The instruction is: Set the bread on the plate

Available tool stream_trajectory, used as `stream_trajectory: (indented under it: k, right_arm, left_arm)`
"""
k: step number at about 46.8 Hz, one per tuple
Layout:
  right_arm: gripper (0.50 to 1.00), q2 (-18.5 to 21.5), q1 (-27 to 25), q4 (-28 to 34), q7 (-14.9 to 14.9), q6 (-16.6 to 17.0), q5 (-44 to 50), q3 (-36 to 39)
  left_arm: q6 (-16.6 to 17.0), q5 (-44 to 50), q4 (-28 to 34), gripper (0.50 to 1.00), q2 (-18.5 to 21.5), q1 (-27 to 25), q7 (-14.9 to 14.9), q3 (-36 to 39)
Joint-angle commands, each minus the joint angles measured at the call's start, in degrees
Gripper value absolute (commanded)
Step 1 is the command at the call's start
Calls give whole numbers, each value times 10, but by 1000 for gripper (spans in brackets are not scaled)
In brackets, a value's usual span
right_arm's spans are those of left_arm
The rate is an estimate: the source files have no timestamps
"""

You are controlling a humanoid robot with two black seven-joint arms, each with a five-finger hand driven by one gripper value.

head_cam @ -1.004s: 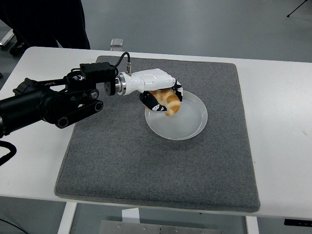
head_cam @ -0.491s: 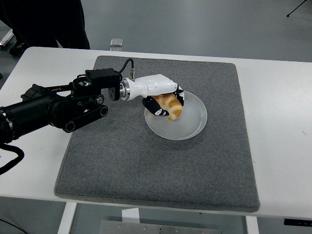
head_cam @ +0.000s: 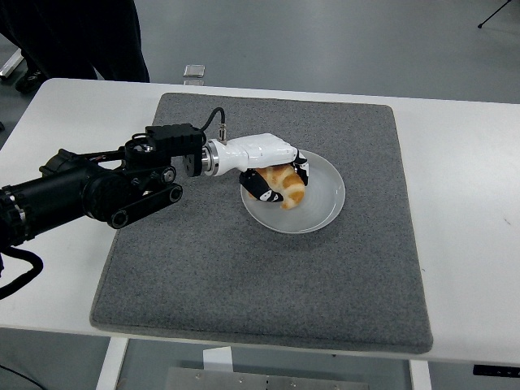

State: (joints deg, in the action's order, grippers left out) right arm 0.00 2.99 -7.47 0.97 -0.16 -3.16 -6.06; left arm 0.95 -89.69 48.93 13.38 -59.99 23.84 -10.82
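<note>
Head view | left hand (head_cam: 272, 166) holding bread (head_cam: 284, 185), dropped lower since 1 s ago | plate (head_cam: 321, 213) right under hand | release looks next.

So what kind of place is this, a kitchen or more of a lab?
Likely a robotics lab, not a kitchen: a plain white table with a grey mat, bare grey floor, and a tripod foot at the top right.
</note>
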Motion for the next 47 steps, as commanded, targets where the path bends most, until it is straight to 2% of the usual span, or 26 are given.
stream_trajectory:
  k: [1,4,7,8,18,28,47]
  right_arm:
    - [952,0,0,0,0,1,0,0]
    - [952,0,0,0,0,0,0,0]
    - [954,0,0,0,0,0,0,0]
    - [952,0,0,0,0,0,0,0]
    - [952,0,0,0,0,1,0,0]
    - [952,0,0,0,0,0,0,0]
    - [952,0,0,0,0,0,0,0]
  left_arm:
    - [1,1,0,784,0,2,0,0]
    - [1,1,0,878,0,3,0,0]
    - [1,3,0,938,0,2,0,0]
    - [1,6,1,989,0,1,0,0]
    - [-3,50,27,996,10,-3,2,-2]
    - [-9,230,88,996,68,-9,2,0]
    - [-23,465,101,999,138,-20,2,-1]
